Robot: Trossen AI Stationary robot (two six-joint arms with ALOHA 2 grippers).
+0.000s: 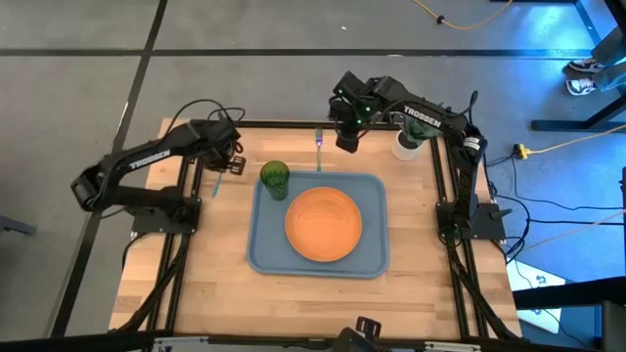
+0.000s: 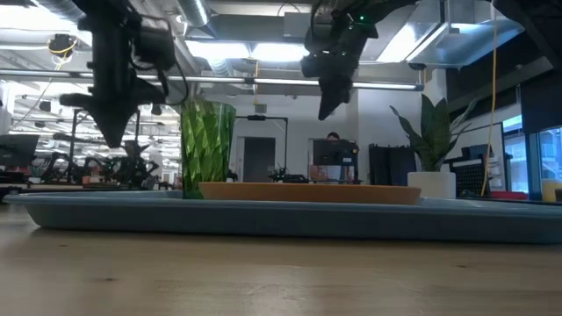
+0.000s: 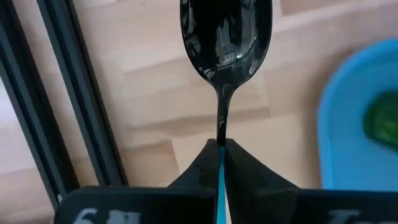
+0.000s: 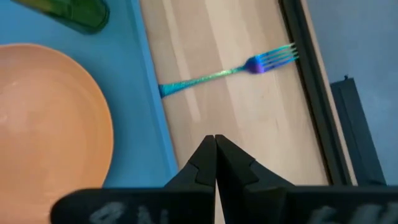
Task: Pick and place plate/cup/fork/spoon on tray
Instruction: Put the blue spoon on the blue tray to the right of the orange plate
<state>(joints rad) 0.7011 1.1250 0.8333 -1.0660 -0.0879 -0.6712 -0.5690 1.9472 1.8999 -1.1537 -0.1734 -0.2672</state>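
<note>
The blue-grey tray (image 1: 264,249) lies mid-table and bears the orange plate (image 1: 324,224) and, in its far left corner, the upright green cup (image 1: 275,179). The fork (image 4: 230,71) lies flat on the wood beyond the tray's far rim, its handle end at that rim. My right gripper (image 4: 214,146) hangs shut above the table just right of the fork, holding nothing. My left gripper (image 1: 223,168) is left of the cup, above the table, shut on the spoon (image 3: 225,34), whose dark bowl juts out to one side of the fingertips. My left gripper pinches the spoon between its two fingers (image 3: 245,174) where the dark neck meets the teal handle (image 3: 220,152). The fingers point steeply down and lie across the level spoon. Its bowl sticks out to one side of them, clear of the wood; the handle sticks out on the other side.
A white pot with a green plant (image 1: 407,145) stands at the far right corner. Black frame rails (image 3: 68,106) run along the table's left and right edges. Bare wood (image 1: 293,293) lies near of the tray.
</note>
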